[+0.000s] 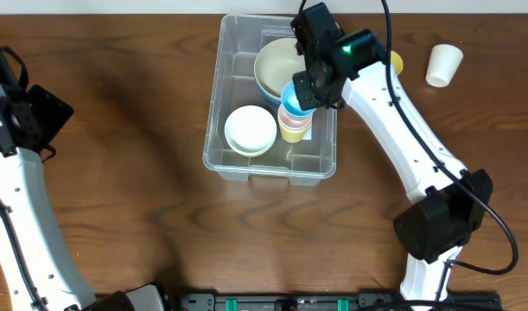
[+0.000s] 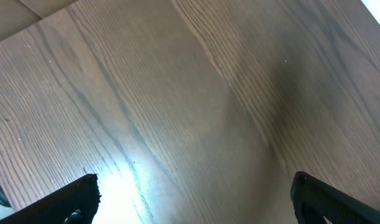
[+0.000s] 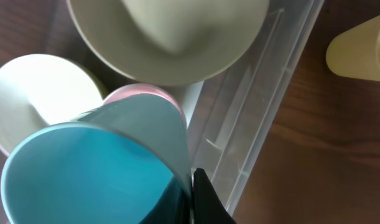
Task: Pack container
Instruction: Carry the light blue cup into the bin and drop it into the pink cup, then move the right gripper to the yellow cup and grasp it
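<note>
Container (image 1: 238, 69), at 12 o'clock on the table (image 1: 117, 130), is being packed: a blue cup (image 1: 295, 97), pinched by the right gripper (image 1: 305, 86) over the pink cup (image 1: 289, 114), is probably to be lowered and released, while the left gripper (image 2: 193, 199) is held wide.

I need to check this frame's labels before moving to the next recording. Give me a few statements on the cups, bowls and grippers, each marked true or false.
1. The right gripper is shut on the rim of the blue cup. True.
2. The white cup sits inside the container. False: it stands on the table, to the right of the container.
3. The left gripper is open over bare wood and holds nothing. True.
4. The container holds only cups. False: a large pale bowl and a white bowl are in it too.
</note>
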Robot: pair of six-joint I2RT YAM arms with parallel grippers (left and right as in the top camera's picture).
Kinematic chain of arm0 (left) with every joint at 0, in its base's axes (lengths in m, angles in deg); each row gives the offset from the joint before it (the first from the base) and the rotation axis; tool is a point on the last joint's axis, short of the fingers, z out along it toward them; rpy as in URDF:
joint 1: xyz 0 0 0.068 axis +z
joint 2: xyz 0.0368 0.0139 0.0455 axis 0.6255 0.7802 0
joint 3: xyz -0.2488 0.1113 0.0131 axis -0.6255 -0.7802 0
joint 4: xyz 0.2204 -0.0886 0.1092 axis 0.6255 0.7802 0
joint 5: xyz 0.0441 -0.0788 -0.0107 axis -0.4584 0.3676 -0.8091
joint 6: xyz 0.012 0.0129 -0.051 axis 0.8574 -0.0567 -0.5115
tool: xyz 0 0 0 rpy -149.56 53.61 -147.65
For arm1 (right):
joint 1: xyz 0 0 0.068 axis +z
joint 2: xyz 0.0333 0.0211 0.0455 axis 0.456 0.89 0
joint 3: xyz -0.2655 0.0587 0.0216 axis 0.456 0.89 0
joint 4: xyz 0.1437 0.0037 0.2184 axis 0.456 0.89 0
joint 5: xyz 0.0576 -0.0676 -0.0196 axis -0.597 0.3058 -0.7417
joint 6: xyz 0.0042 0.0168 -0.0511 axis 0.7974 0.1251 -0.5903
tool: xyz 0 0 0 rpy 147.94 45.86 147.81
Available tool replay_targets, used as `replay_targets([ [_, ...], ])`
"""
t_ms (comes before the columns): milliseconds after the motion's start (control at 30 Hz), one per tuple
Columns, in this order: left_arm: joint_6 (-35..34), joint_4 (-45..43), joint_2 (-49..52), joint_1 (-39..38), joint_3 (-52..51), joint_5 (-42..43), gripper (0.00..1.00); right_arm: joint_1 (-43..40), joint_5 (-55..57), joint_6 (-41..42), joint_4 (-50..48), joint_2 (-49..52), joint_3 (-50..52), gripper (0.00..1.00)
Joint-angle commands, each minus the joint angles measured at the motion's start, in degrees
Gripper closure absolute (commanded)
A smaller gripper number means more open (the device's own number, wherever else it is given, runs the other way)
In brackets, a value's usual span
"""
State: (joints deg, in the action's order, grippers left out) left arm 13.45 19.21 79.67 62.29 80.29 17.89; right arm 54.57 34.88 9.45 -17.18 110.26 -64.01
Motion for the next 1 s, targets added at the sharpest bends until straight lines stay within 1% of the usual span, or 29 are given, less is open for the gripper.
replay_targets([
  [0,0.72,0.17,0.02,0.26,0.79,-0.68,0.02,-0.44,0.39,-1.97,-0.74,0.52,0.74,0.83],
  [33,0.72,0.17,0.02,0.26,0.79,-0.68,0.02,-0.44,-0.04,-2.60,-1.18,0.37,0.72,0.72],
  [133,0.72,0.17,0.02,0.26,0.79,-0.68,0.02,-0.79,-0.07,-2.64,-2.34,-0.02,0.66,0.64],
  [200,0.72,0.15,0.02,0.26,0.79,-0.68,0.02,-1.62,-0.07,-2.60,-3.39,-0.39,0.55,0.53],
  [333,0.72,0.17,0.02,0.26,0.79,-0.68,0.02,-5.33,0.09,-1.07,-4.63,-1.25,-0.35,0.43],
  [500,0.72,0.17,0.02,0.26,0.79,-0.68,0.02,-14.40,-1.29,-0.22,-7.30,-1.31,-1.86,0.38],
  [600,0.72,0.17,0.02,0.26,0.79,-0.68,0.02,-21.14,-7.17,-0.35,-9.57,-1.03,-1.86,0.39],
  [667,0.72,0.17,0.02,0.26,0.79,-0.68,0.02,-24.85,-11.87,-2.45,-10.86,-0.68,-1.86,0.40],
  [733,0.72,0.17,0.02,0.26,0.79,-0.68,0.02,-27.12,-12.24,-2.49,-11.02,-0.33,-1.86,0.39],
  [800,0.72,0.17,0.02,0.26,0.79,-0.68,0.02,-29.03,-10.23,-2.82,-11.17,0.48,-1.86,0.36],
  [867,0.72,0.17,0.02,0.26,0.79,-0.68,0.02,-30.69,-8.26,-2.78,-11.74,1.73,-1.84,0.35],
  [967,0.72,0.15,0.02,0.26,0.79,-0.68,0.02,-32.76,-9.94,-2.80,-12.52,4.26,-1.84,0.36],
])
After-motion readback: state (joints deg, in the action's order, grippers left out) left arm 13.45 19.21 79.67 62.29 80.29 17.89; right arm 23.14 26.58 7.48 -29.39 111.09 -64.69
